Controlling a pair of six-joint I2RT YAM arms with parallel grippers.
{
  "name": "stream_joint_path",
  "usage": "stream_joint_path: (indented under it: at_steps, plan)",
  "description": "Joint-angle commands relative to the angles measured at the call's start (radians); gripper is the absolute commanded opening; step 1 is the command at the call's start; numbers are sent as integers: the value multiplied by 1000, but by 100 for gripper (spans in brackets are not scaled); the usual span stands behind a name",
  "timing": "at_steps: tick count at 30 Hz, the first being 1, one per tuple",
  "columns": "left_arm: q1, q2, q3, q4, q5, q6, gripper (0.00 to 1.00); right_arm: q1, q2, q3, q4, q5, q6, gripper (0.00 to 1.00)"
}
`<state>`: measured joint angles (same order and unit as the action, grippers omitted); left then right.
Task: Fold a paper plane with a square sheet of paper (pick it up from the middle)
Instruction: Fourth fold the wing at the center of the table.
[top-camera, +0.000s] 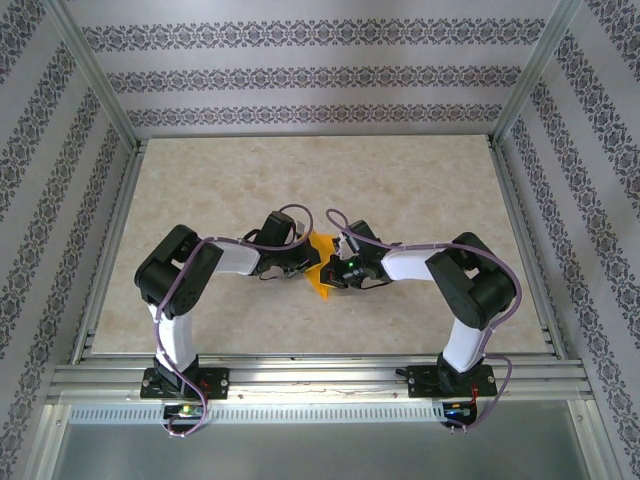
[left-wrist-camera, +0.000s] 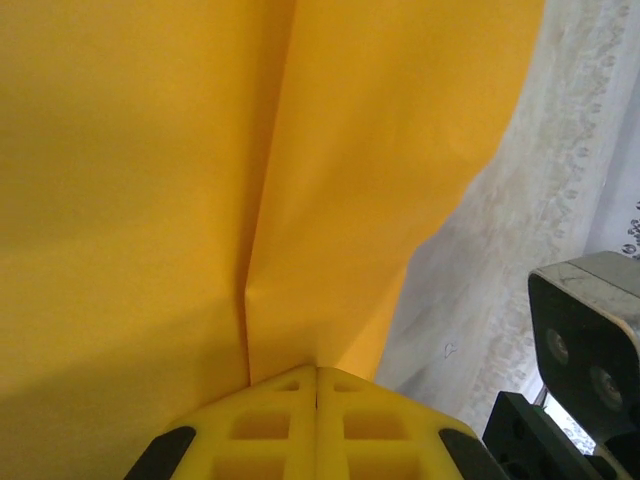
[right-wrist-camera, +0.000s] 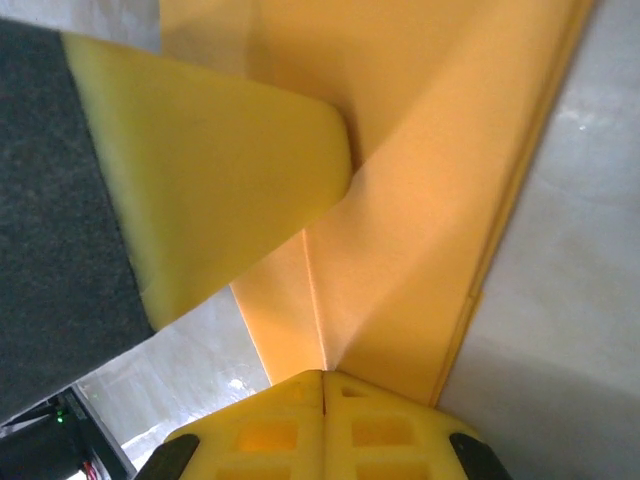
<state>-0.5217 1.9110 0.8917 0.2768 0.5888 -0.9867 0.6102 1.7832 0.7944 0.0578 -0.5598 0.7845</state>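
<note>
A pale, mottled table stands inside patterned walls. The orange sheet of paper is held between my two sets of fingers, above the table's middle. My left fingers are pressed together on its edge, where a crease runs away from the tips. My right fingers are clamped on the sheet too, at another fold line. One left finger lies against the paper just ahead of them.

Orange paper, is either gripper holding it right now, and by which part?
Both. The left gripper pinches the orange paper at an edge, beside a crease; the right gripper pinches another edge, right on a crease.
</note>
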Motion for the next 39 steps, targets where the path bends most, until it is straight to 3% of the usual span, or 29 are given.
stream_joint_path:
  at_steps: [1,39]
  plan:
    - [37,37,33,-44,-67,21,6,0,44,-25,-262,44,-79,0]
    - [164,202,318,-202,-45,91,8,-2,48,0,-346,28,-157,0]
